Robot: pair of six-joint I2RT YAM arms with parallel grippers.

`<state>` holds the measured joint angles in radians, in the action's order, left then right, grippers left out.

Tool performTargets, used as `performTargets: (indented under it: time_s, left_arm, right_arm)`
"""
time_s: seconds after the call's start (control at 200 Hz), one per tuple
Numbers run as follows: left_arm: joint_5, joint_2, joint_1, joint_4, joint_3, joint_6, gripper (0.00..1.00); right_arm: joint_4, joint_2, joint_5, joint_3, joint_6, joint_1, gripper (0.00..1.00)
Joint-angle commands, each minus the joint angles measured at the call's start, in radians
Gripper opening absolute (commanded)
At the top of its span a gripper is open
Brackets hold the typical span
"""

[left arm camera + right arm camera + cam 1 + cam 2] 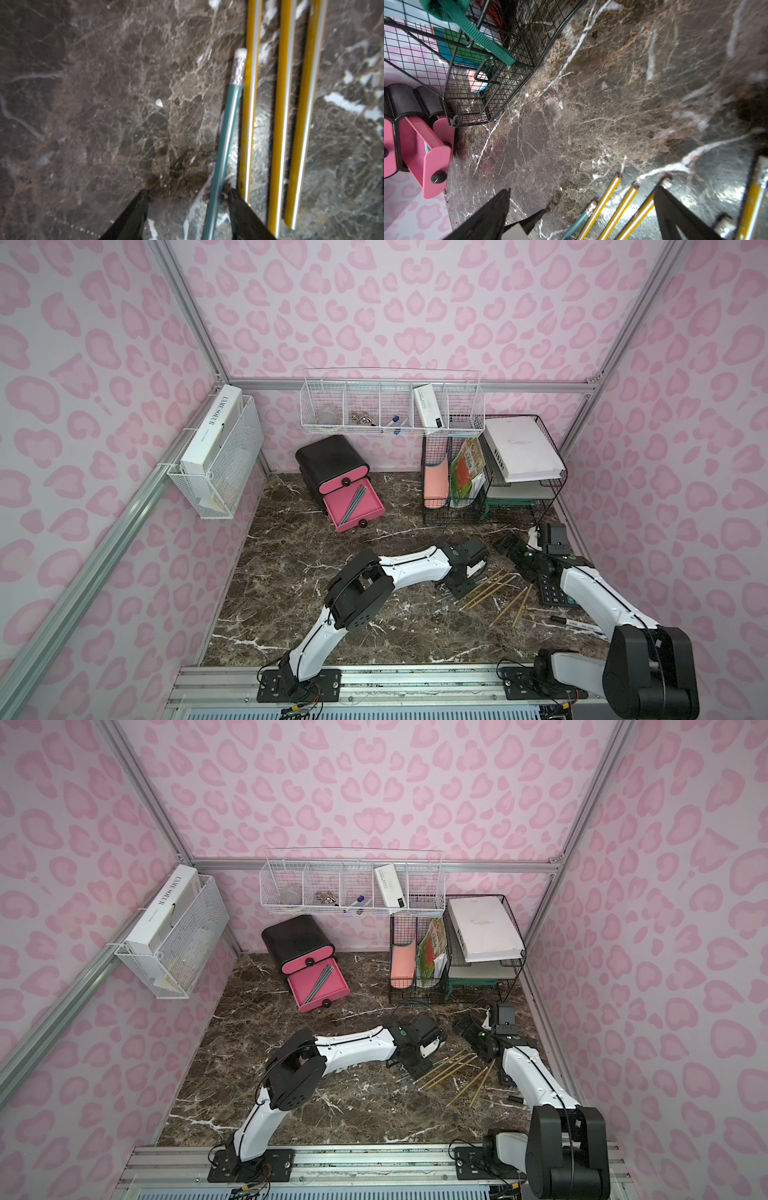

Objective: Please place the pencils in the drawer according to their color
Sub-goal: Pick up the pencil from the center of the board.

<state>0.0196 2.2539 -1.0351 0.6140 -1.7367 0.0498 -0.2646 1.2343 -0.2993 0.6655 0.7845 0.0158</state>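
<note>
Left pincer (188,191): I see it half-open, straddling the teal pencil (225,133).
Right pincer (582,189): wide, holding nothing.
Open room: desk (299,556) before the drawer (328,460).

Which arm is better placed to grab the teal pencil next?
Left. The teal pencil lies between its open jaws, low at the table. The right arm holds its open jaws higher, back from the pencils.

The left arm (415,564) stretches forward, its left gripper (188,193) pointing down with jaws parted, while the right gripper (583,189) hovers with jaws spread wide.
</note>
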Motion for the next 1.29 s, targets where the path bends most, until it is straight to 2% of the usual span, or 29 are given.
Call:
performTargets:
  time_s: [0.0, 0.325, 0.75, 0.945, 1.05, 1.29]
  left_arm:
    - [-0.011, 0.041, 0.000, 0.043, -0.024, 0.002, 0.57]
    - [-0.050, 0.117, 0.000, 0.048, -0.114, 0.005, 0.48]
    - [-0.061, 0.126, -0.001, 0.053, -0.084, 0.016, 0.16]
    - [-0.051, 0.125, 0.000, 0.061, -0.080, 0.017, 0.10]
    - [-0.052, 0.124, 0.000, 0.069, -0.080, 0.015, 0.00]
    - [-0.045, 0.102, 0.003, 0.072, -0.054, 0.009, 0.00]
  right_arm:
    - [-0.008, -0.007, -0.002, 0.009, 0.004, 0.001, 1.00]
    - [-0.025, -0.022, 0.007, 0.020, 0.001, 0.000, 1.00]
    - [-0.025, -0.022, 0.006, 0.021, 0.004, 0.001, 1.00]
    - [-0.025, -0.024, 0.005, 0.026, 0.006, 0.002, 1.00]
    - [-0.025, -0.027, 0.006, 0.028, 0.007, 0.001, 1.00]
    - [-0.025, -0.028, 0.006, 0.033, 0.007, 0.001, 1.00]
